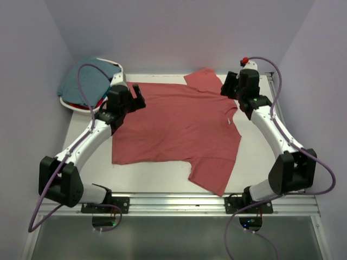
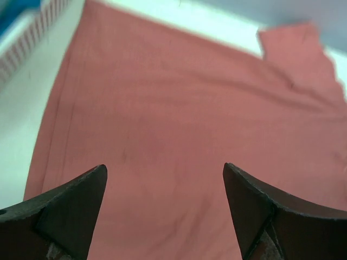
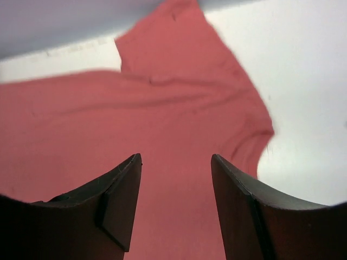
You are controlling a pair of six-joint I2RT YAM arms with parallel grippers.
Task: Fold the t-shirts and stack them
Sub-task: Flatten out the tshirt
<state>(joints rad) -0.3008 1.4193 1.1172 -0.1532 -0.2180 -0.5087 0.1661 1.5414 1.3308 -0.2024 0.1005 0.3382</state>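
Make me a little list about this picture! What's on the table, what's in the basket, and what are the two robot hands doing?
Red shirt: spread flat on the table, not folded yet
Teal shirt: bunched in the white basket at the far left corner
Left gripper: open, over the hem side of the flat shirt, holding nothing
Right gripper: open, over the collar side of the flat shirt, holding nothing
Stack: none yet

Brick-red t-shirt: was plain, faded. Teal t-shirt: was plain, muted. Basket, bench: were white.
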